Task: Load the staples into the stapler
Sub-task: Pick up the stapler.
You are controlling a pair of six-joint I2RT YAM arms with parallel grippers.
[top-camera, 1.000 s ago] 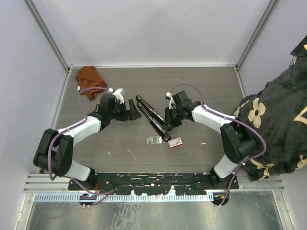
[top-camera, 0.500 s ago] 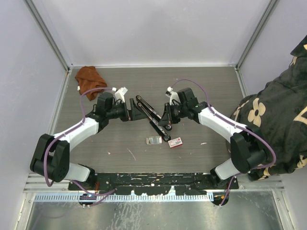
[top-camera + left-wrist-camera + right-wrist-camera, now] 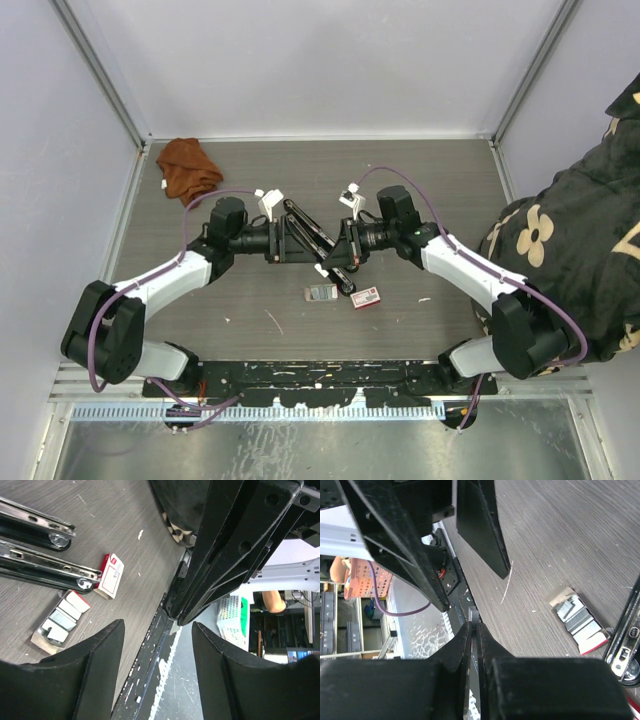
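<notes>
1. A rust cloth (image 3: 186, 165) is seen in the far-left corner, against the wall rail.
2. Left gripper (image 3: 157, 626): jaws apart, the staple strip in the right gripper's tips between them, well above the opened stapler (image 3: 305, 222).
3. The staples (image 3: 320, 293) lie in a grey tray nearer than the stapler, with the red-and-white box (image 3: 366, 297) just to the right. Its print cannot be read.
4. Right gripper (image 3: 474, 625): jaws closed on a small strip of staples, well above the stapler.
5. The right edge is crowded by a floral sleeve (image 3: 570, 260).

A grey wood-grain table (image 3: 440, 170) stands boxed in by plain, pale walls (image 3: 320, 60) on its far, left and right sides. Silvery metal posts (image 3: 100, 70) rise from the far corners. Past the table's near edge run a white perforated strip (image 3: 320, 411) and a scuffed, shiny metal sheet (image 3: 320, 452). The light is soft and even. Out in the room stand a white basket (image 3: 228, 624) and an orange basket (image 3: 361, 579).
</notes>
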